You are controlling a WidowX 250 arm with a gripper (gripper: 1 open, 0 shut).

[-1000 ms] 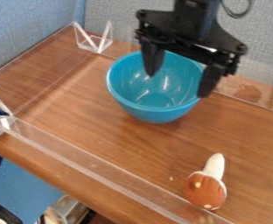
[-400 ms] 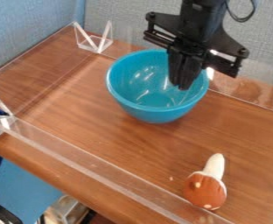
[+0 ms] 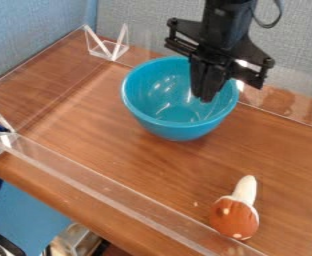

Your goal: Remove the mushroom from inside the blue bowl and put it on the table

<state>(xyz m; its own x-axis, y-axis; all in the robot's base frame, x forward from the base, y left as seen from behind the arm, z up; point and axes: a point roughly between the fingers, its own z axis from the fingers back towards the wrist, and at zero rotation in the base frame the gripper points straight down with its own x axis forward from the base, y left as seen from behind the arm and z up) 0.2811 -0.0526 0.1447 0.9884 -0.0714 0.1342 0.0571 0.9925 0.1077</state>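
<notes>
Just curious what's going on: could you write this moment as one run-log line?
tool: shut, empty, over blue bowl | mushroom: lying on table, near front wall

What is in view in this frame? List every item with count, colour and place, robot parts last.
bowl: one, turquoise blue, back centre of the table, nothing visible inside.
mushroom: one, orange-brown cap and cream stem, lying on its side on the table near the front right corner.
table: one, brown wood grain.
clear walls: low acrylic edging around the table.
gripper: one, black, pointing down over the bowl's right side, jaws shut, holding nothing visible.
</notes>
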